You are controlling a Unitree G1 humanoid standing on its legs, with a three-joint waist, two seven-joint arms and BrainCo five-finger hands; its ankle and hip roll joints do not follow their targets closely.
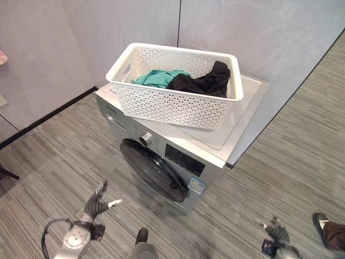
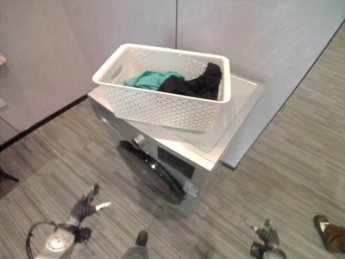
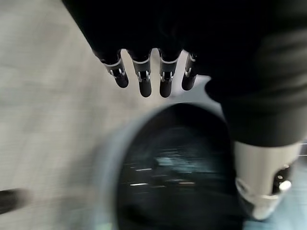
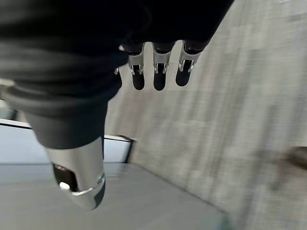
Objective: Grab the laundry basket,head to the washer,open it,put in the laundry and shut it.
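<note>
A white perforated laundry basket (image 1: 172,102) stands on top of the silver washer (image 1: 215,141). Inside it lie a teal garment (image 1: 159,79) and a black garment (image 1: 207,81). The washer's round dark door (image 1: 153,170) is closed and faces me. My left hand (image 1: 97,205) hangs low at the lower left, in front of the door, fingers straight and holding nothing. In the left wrist view its fingers (image 3: 144,76) point toward the dark door glass (image 3: 177,172). My right hand (image 1: 276,233) hangs low at the lower right, fingers relaxed and empty, above the floor.
Grey walls (image 1: 108,32) stand behind the washer, which sits in a corner on striped grey flooring (image 1: 291,162). A person's shoe (image 1: 323,224) shows at the lower right edge.
</note>
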